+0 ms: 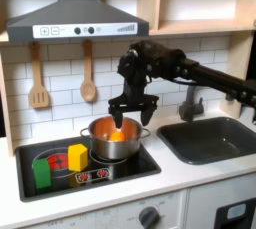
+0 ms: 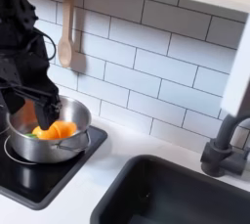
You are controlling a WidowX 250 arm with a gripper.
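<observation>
My black gripper (image 1: 130, 114) hangs open just above a steel pot (image 1: 113, 141) on the black stove (image 1: 90, 173); its fingers spread over the pot's mouth with nothing between them. An orange object (image 1: 118, 134) lies inside the pot, directly under the gripper. In the second exterior view the gripper (image 2: 29, 106) sits at the left, over the pot (image 2: 61, 149), and the orange object (image 2: 59, 130) shows below its fingers. The arm reaches in from the first exterior view's right.
A green block (image 1: 42, 171) and a yellow block (image 1: 77, 156) stand on the stove's left half. A sink (image 1: 215, 139) with a faucet (image 1: 190, 104) lies to the first exterior view's right. A wooden spatula (image 1: 38, 79) and spoon (image 1: 88, 75) hang on the tiled wall under the hood.
</observation>
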